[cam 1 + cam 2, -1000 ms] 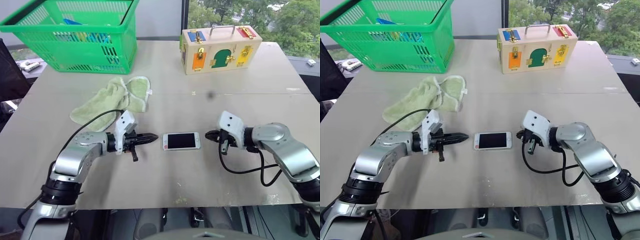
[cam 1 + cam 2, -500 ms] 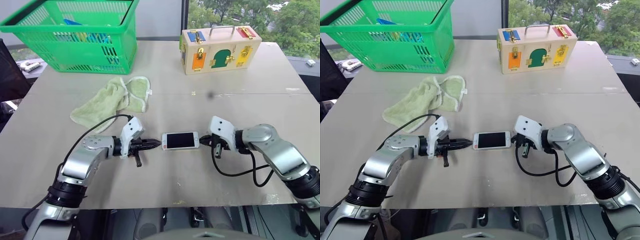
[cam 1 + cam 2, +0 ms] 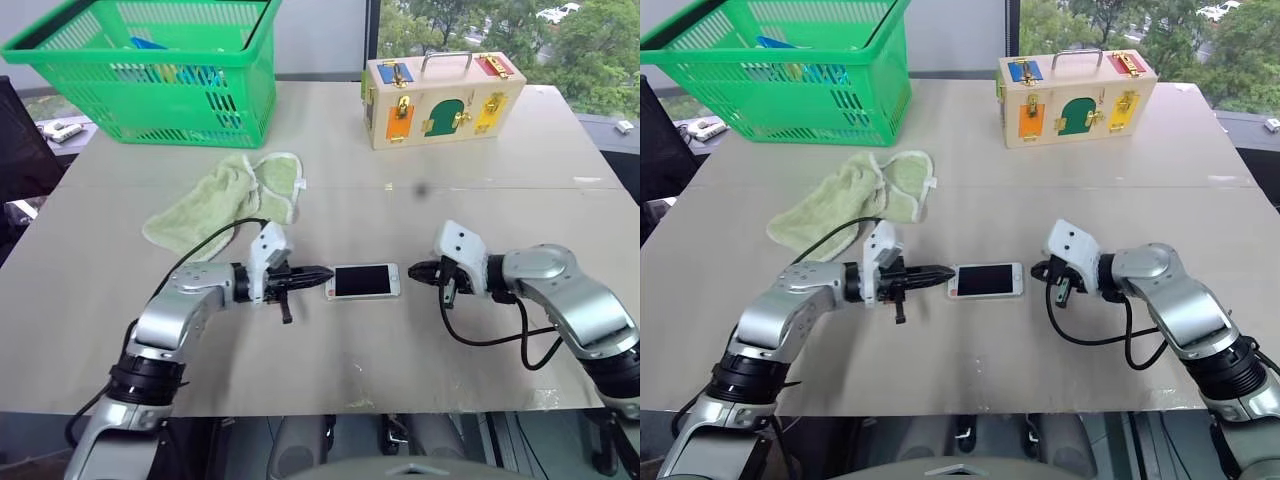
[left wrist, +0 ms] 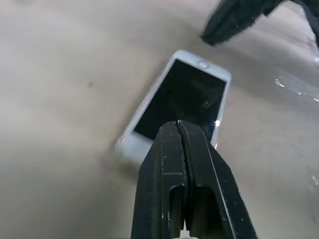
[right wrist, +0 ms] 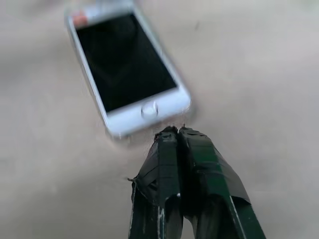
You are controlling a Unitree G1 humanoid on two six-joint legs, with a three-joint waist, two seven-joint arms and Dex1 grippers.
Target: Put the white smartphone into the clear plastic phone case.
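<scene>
The clear plastic phone case is hard to make out around the white smartphone, flanked by the closed, empty left gripper and right gripper on open table.

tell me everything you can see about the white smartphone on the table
The white smartphone is a small flat slab with rounded corners, a white bezel around a dark, unlit screen and a round home button at the end nearer the right hand. It lies face up, flat on the beige table, lengthwise between the two shut hands. The left hand is at its other end; contact is unclear.
</scene>
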